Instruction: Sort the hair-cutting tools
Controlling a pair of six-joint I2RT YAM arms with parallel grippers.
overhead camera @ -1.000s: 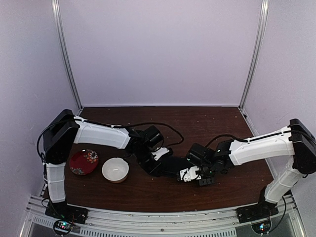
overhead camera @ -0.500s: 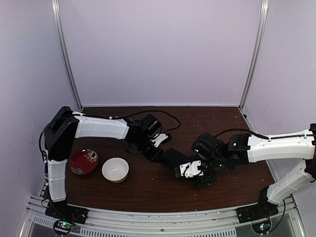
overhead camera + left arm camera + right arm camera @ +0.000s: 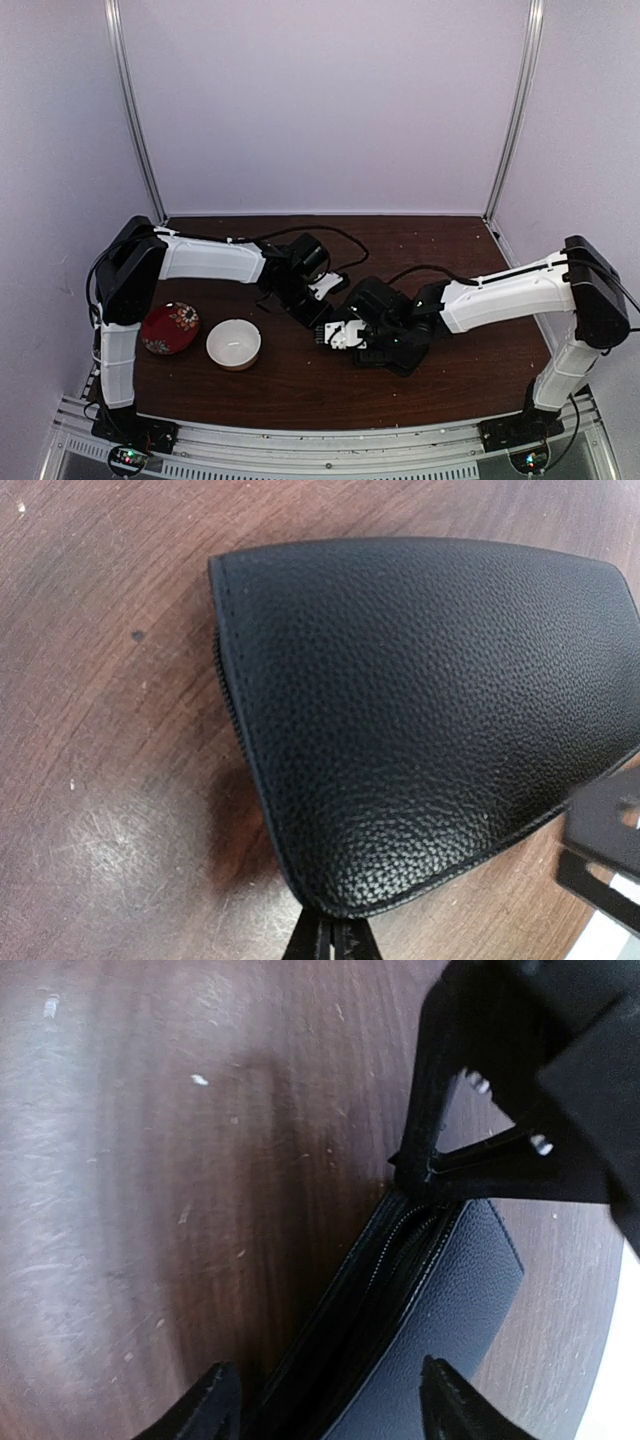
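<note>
1 black pouch (image 3: 420, 710) on the brown table (image 3: 450, 245), 1 white bowl (image 3: 233, 343) just beside 1 red dish (image 3: 169, 328)

Two white-and-black jointed robot arms, side by side

The left arm (image 3: 205, 262) and the right arm (image 3: 505, 295) have smooth white plastic shells over their long links; boxy black joint housings (image 3: 128, 278) sit between the links; thin black cables (image 3: 335, 230) run off the forearms; black base blocks (image 3: 130, 430) carry small coloured lights; the matte black tapered fingers (image 3: 218, 1405) are angular; two small silver screws (image 3: 476, 1082) stud a black finger mount.
</note>
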